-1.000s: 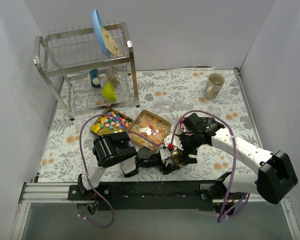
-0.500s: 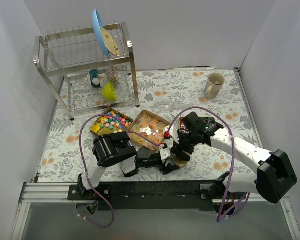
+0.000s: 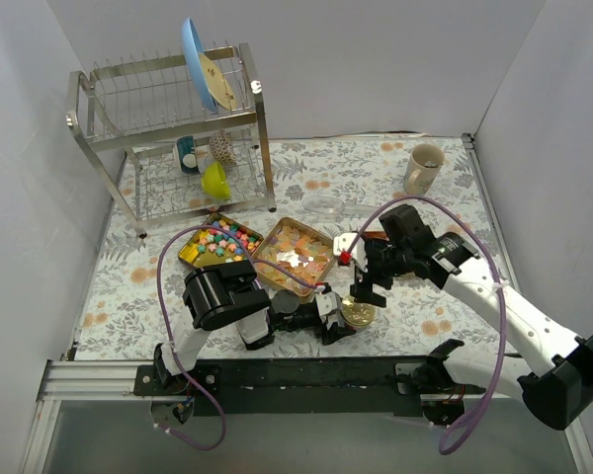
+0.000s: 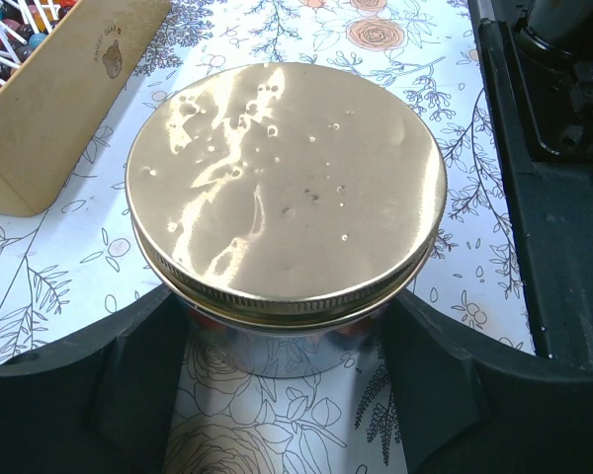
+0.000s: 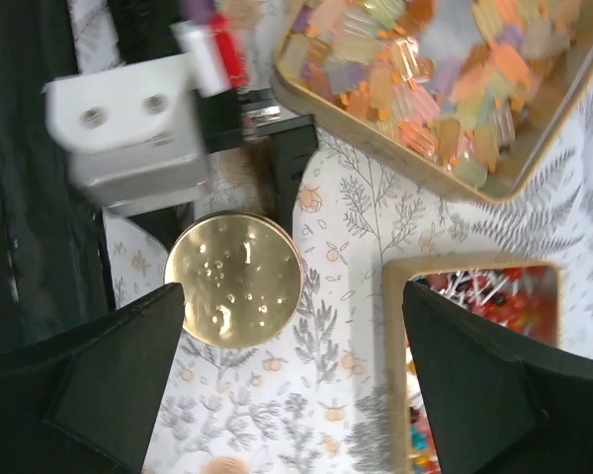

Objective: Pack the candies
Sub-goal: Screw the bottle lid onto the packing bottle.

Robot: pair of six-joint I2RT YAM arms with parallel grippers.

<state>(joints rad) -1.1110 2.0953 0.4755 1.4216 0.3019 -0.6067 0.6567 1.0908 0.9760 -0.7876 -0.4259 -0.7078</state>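
Jar (image 4: 287, 188) lidded, clamped in left gripper (image 4: 287, 360); right gripper (image 5: 296, 385) spread apart; candies (image 5: 425, 69) apparently unpacked in tins (image 5: 492, 195) at ten o'clock.

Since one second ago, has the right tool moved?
Yes. Judged against the gold-lidded jar, which stayed put, the right tool has lifted off it.

The desk (image 3: 445, 197) is wearing a white cloth patterned with orange roses and grey-green leaves. The clear jar (image 4: 277, 351) is carrying a shiny gold lid (image 4: 287, 188). Pastel multicoloured candies (image 3: 222, 240) are brightening one gold tin (image 3: 188, 255). Orange-yellow translucent candies (image 5: 425, 59) are glowing nearby. A blue plate (image 3: 196, 59), a yellow-green bowl (image 3: 214, 180) and a beige mug (image 3: 422, 169) are adding colour.
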